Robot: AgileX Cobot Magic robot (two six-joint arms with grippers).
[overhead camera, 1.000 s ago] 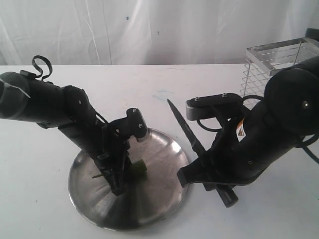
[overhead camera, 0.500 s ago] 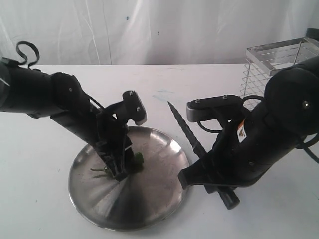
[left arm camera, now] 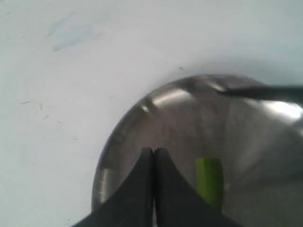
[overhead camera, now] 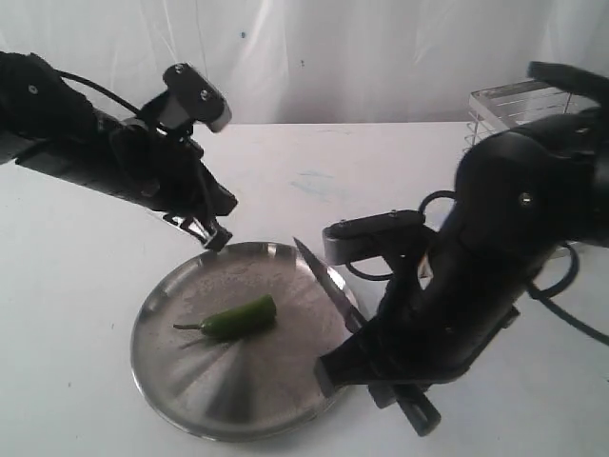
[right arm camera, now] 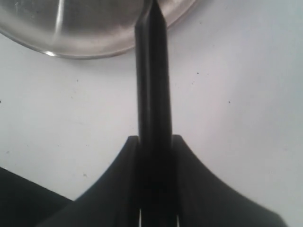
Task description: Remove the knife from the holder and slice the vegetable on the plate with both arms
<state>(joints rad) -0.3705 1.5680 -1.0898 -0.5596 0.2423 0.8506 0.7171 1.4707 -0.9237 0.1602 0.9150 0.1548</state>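
The green chili [overhead camera: 236, 319] lies alone near the middle of the steel plate [overhead camera: 238, 390], with its stem toward the left. My left gripper [overhead camera: 217, 238] hangs shut and empty above the plate's far left rim, well clear of the chili. In the left wrist view its fingertips [left arm camera: 154, 152] are pressed together, with the chili [left arm camera: 209, 182] beside them on the plate [left arm camera: 180, 118]. My right gripper [overhead camera: 366, 343] is shut on the knife [overhead camera: 328, 281], whose blade slants over the plate's right rim. The right wrist view shows the knife [right arm camera: 154, 71] pointing at the plate [right arm camera: 94, 28].
The chrome wire holder [overhead camera: 514, 105] stands at the back right, behind the right arm. The white tabletop surrounds the plate, and a white curtain hangs behind the table.
My left gripper let go of the chili and rose up and back to the left. The right arm carried the knife leftward, so its blade now reaches over the plate's rim.
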